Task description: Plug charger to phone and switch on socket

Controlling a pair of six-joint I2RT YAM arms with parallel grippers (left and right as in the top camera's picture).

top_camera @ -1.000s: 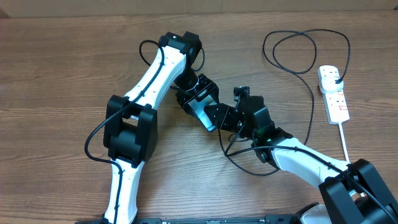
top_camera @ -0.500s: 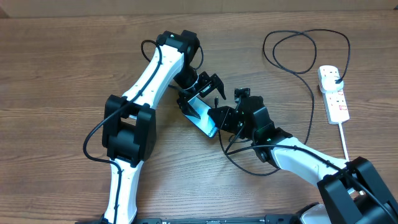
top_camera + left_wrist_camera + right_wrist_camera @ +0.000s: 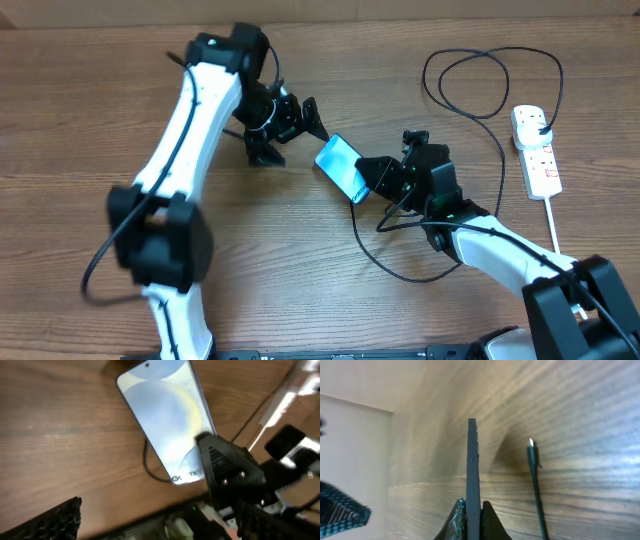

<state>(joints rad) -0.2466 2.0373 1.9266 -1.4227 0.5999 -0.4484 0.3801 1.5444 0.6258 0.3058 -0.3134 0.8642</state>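
Wood-grain worktop point(image 3: 90, 130) carries all items; both arms reach in from the near edge.

Item 1: the phone point(image 3: 338, 163) sits near the centre, its light blue screen facing up and its dark text at the end nearest the right arm. The right hand point(image 3: 368, 178) is clamped narrowly on that end; the right wrist view shows the phone edge-on between the fingertips. Whether the phone's far end rests on the worktop cannot be told.

Item 2: the left hand point(image 3: 288, 132) is spread wide and holds nothing. It stands just beside the phone's far end, apart from it.

Item 3: the charger point(image 3: 492, 95) has its white plug seated in the socket point(image 3: 535, 150), which lies at the right side, well apart from the phone. Its cable loops across the far right, then curves under the right arm. The connector tip point(image 3: 531, 442) lies free beside the phone, not touching it.

Item 4: switch positions on the socket are too small to read.
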